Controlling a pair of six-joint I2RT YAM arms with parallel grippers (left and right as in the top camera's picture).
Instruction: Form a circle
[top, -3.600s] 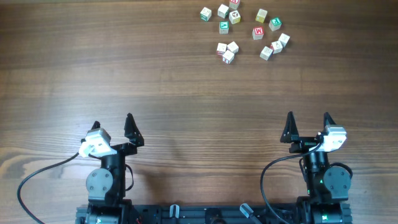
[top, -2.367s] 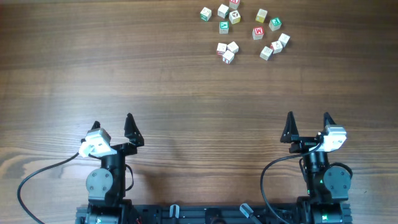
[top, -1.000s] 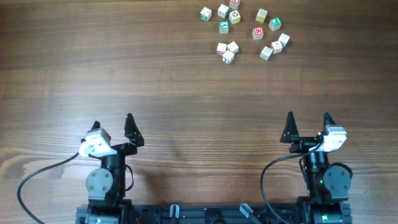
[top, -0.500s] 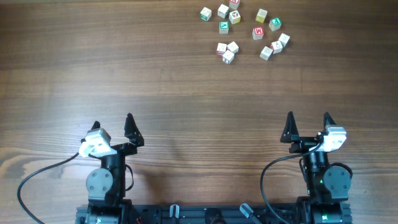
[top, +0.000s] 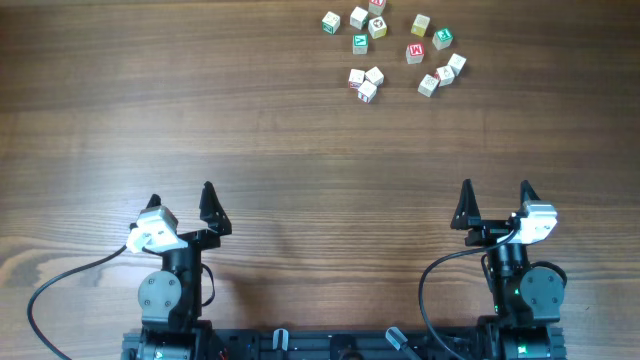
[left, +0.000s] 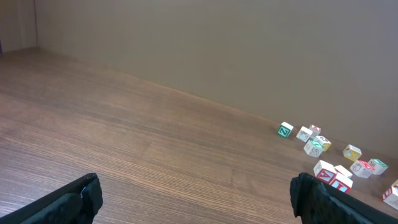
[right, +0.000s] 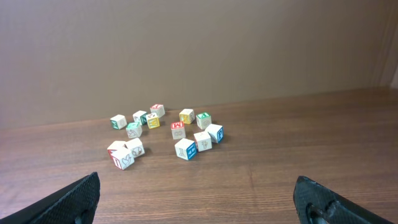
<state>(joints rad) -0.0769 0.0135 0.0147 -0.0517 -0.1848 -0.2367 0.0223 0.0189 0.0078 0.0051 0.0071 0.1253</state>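
Lying loose well beyond left tool (top: 180, 195) and right tool (top: 495, 187) — both spread apart, empty — letter cubes (top: 415, 53).

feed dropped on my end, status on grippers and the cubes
Left gripper open, empty, back by its base. Right gripper likewise. Letter cubes scattered loose at the far edge, no ring formed. Nothing in the way.

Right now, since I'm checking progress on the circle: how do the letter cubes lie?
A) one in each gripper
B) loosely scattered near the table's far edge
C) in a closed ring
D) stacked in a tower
B: the letter cubes lie scattered with gaps, no ring, and the left gripper and right gripper stand open and empty, far from them.
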